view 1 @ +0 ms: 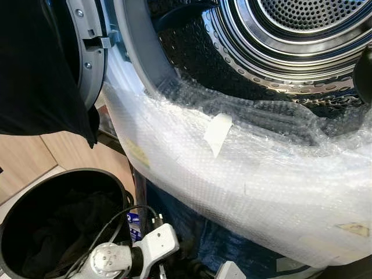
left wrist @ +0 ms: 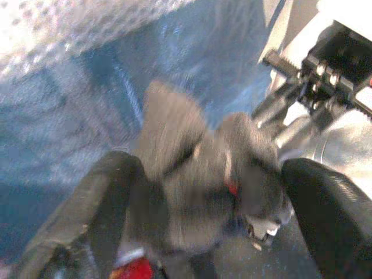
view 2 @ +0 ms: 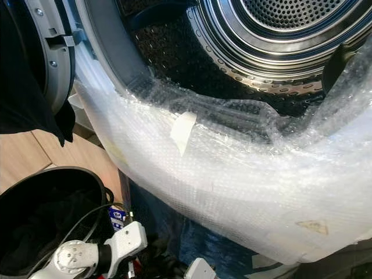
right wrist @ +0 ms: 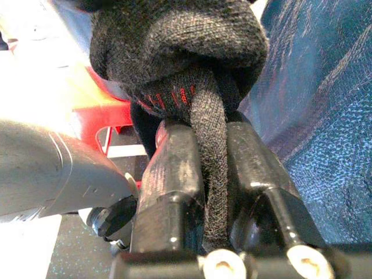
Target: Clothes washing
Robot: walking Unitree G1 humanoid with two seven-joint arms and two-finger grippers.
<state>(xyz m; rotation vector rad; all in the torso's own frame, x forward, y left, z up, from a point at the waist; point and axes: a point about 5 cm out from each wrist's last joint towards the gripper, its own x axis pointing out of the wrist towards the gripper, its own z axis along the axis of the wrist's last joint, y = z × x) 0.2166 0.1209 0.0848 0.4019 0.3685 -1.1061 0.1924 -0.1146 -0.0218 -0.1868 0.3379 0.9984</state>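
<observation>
1. Wooden flooring point(view 1: 23, 163) shows at the left, beside a front-loading washing machine whose open steel drum point(view 1: 290, 35) fills the upper part of the head views; its lower rim and front are wrapped in bubble wrap point(view 1: 244, 192), with a strip of pale tape point(view 1: 218, 132) stuck near the middle of the rim.
2. A dark grey sock point(right wrist: 174, 52) with red stitching is the garment in hand. The right pincer point(right wrist: 212, 174) is clamped on it, a fold of knit squeezed between the two black fingers and the bulk bunched beyond the tips.
3. Seen from the left wrist, the sock hangs low in front of the machine, against blue fabric point(left wrist: 75, 116) under the bubble wrap. The left pincer point(left wrist: 215, 215) has its fingers point(left wrist: 110, 192) spread apart on either side of the sock, not closed on it.
4. I judge the grip sits mid-sock so the bundle stays together for the lift over the padded rim into the drum.
5. Near the bottom left corner of the head views stands a round black basket point(view 1: 119, 180), close to the left arm point(view 1: 125, 253); dark clothes point(view 1: 58, 226) lie inside, so more remains to load.
6. Another dark garment point(view 1: 35, 70) hangs over the open door at the upper left.
7. No laundry can be made out in the visible part of the drum.
</observation>
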